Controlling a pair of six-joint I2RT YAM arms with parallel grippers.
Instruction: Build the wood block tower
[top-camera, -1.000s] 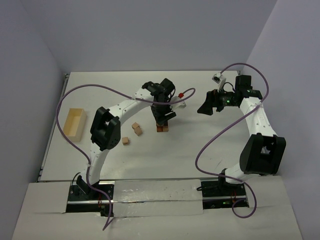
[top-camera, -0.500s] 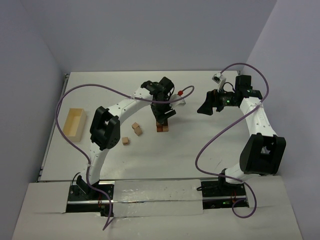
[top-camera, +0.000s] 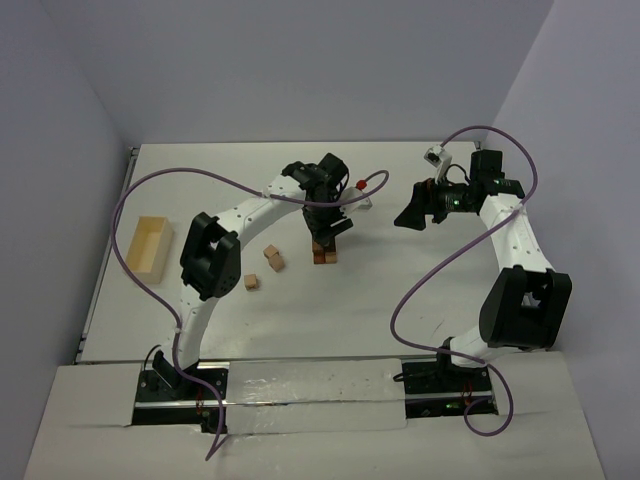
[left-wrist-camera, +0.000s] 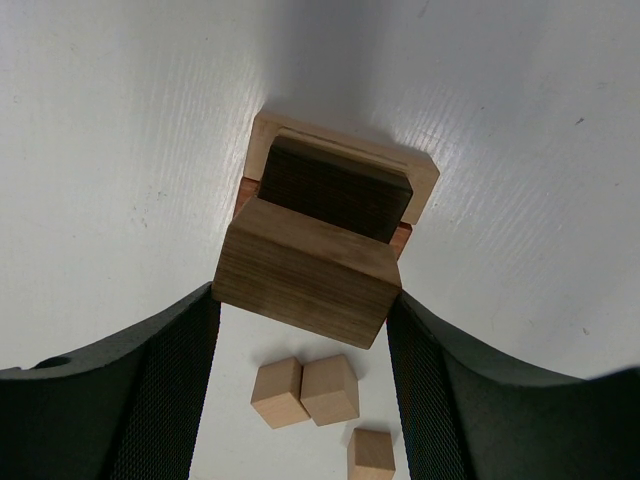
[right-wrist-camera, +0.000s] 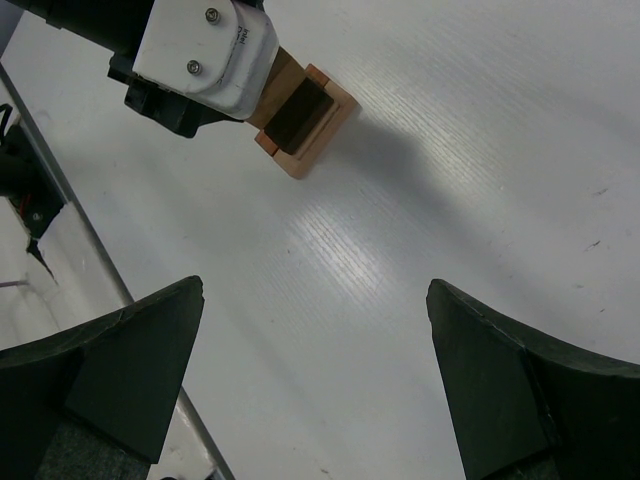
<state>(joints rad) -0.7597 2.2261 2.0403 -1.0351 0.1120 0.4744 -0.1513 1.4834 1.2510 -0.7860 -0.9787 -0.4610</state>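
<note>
The tower (top-camera: 324, 252) stands mid-table: reddish-brown bricks lowest, then a tan layer (left-wrist-camera: 425, 180) and a dark brown brick (left-wrist-camera: 335, 190). My left gripper (top-camera: 325, 238) sits right over it, shut on a brown wood block (left-wrist-camera: 305, 272) held just above the dark brick. Three small tan blocks (left-wrist-camera: 305, 392) lie loose on the table to the tower's left (top-camera: 272, 258). My right gripper (top-camera: 408, 217) is open and empty, off to the right; in its wrist view the tower (right-wrist-camera: 300, 118) shows under the left gripper's white housing.
A larger pale wooden box (top-camera: 147, 246) rests near the table's left edge. A small white piece with a red knob (top-camera: 360, 189) is part of the left gripper. Purple cables loop over both arms.
The left gripper has shifted very slightly up and back over the tower with its block. The right arm has barely moved.
</note>
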